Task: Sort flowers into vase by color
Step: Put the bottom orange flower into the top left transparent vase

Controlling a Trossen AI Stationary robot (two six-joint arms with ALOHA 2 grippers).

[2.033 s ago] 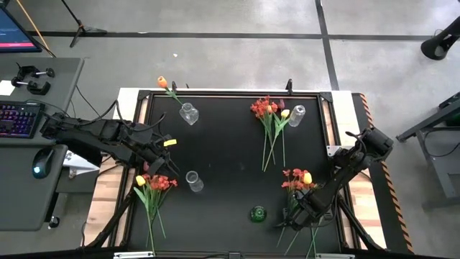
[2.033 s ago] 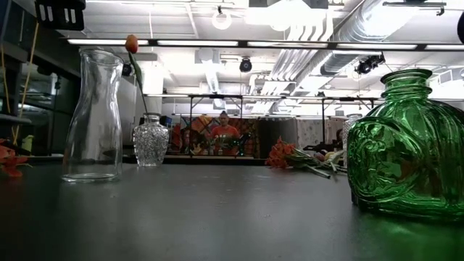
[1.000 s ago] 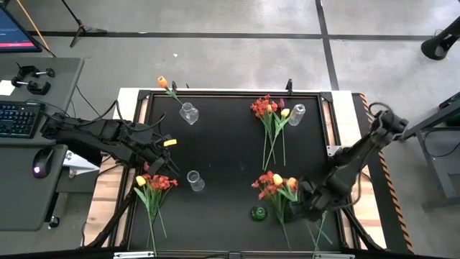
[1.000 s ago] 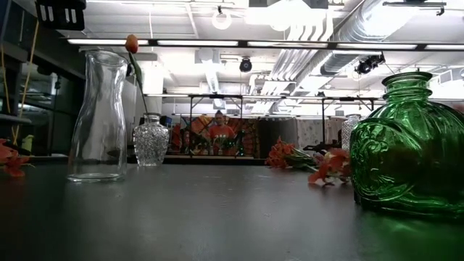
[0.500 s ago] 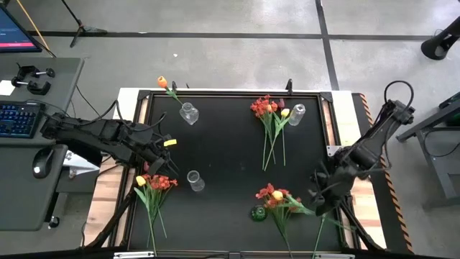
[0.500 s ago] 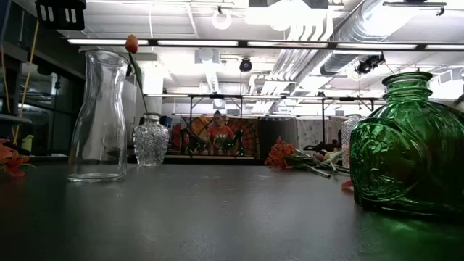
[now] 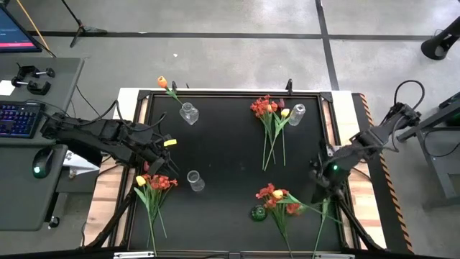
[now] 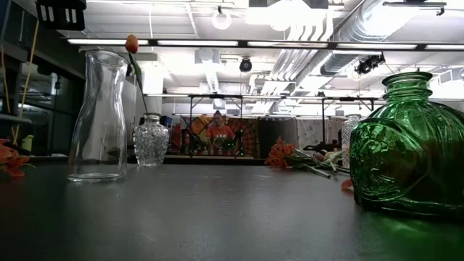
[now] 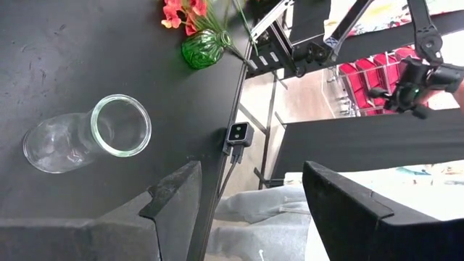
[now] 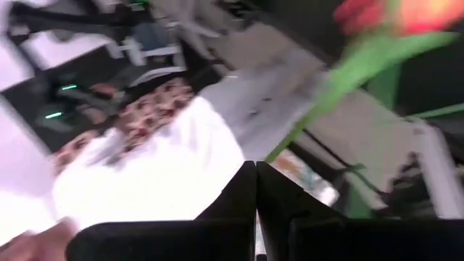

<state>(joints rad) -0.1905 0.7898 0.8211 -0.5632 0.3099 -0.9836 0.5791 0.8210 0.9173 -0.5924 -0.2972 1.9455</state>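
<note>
**Risks, left to right**

- Left bunch of flowers (image 7: 152,185): it lies at the near left of the table (image 7: 230,151), stems running over the near edge. A careless pull on one stem would drag its neighbours off the table.
- Clear carafe (image 7: 193,180) and cut-glass vase (image 7: 188,113): both are light and narrow-mouthed. The cut-glass vase, at the far left, already carries one orange tulip (image 7: 162,82) leaning outward; a sideways knock from an arm or a stem would tip either vessel.
- Green vase (image 7: 257,213): a mixed bunch (image 7: 277,198) of red-orange sprays and a yellow tulip lies just to its right, heads near the mouth, stems trailing to the near right. None of it appears seated in the vase. Colours are mixed here, so inserting the bunch whole would defeat the sort.
- Far bunch (image 7: 267,115) beside the far clear vase (image 7: 296,114): stems overlap; picking one may lift several.

**Pincers**

- Left gripper (image 7: 159,150): at the left table edge, above the left bunch, fingers (image 9: 174,192) spread wide, holding nothing.
- Right gripper (image 7: 321,175): above the right side of the table, right of the mixed bunch. Fingers (image 10: 243,190) closed on the green stem of a red-orange flower, held between the tips
</note>
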